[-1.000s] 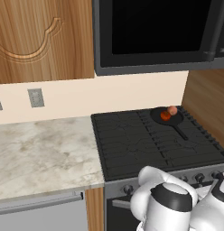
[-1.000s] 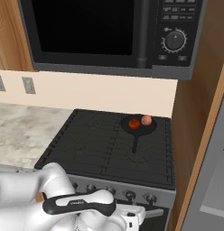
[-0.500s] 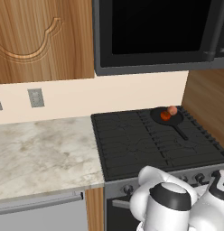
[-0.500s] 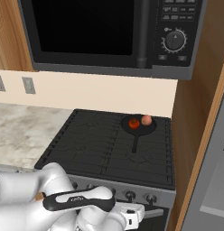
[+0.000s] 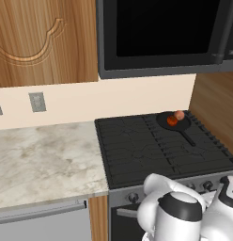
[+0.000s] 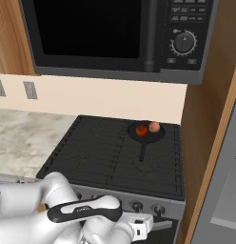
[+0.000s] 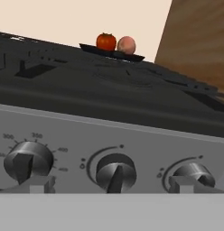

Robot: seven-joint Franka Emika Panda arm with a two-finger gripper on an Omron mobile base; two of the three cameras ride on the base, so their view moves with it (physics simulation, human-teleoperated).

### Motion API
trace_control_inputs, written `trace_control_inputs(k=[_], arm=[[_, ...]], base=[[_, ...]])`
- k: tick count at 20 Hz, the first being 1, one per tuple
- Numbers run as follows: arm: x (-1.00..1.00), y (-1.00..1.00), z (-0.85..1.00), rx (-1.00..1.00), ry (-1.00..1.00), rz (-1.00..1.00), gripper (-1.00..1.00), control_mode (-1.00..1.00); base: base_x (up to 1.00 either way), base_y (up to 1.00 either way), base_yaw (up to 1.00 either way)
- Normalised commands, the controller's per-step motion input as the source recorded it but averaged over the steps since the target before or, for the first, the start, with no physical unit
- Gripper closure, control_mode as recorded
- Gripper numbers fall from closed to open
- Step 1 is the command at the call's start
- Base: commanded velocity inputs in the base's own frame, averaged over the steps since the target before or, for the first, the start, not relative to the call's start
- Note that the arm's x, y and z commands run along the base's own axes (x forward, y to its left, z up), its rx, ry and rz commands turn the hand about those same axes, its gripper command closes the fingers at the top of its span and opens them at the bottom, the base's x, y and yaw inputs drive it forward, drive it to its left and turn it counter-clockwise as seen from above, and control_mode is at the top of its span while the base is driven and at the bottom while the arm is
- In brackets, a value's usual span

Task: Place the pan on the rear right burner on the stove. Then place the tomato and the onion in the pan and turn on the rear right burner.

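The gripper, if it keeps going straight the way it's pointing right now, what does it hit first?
Most likely the middle knob on the stove front panel, which sits between the open gripper tips; depth is hard to judge.

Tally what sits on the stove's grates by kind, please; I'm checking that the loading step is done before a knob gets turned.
Pan: 1, on the rear right burner of the stove
Tomato: 1, in the pan
Onion: 1, in the pan, beside the tomato
Total: 3
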Motion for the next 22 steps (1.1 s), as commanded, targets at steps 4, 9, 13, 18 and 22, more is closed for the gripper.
trace_control_inputs(k=[4,9,13,18,22], arm=[[0.08,0.0,0.0,0.0,0.0,0.0,-1.0,-1.0],[0.24,0.04,-0.06,0.0,0.0,0.0,-1.0,-1.0],[0.18,0.07,-0.06,0.0,0.0,0.0,-1.0,-1.0],[0.03,0.11,-0.12,0.0,0.01,0.0,-1.0,-1.0],[0.06,0.04,-0.12,0.0,0.02,0.0,-1.0,-1.0]], base=[[0.0,0.0,0.0],[0.0,0.0,0.0],[0.0,0.0,0.0],[0.0,0.0,0.0],[0.0,0.0,0.0]])
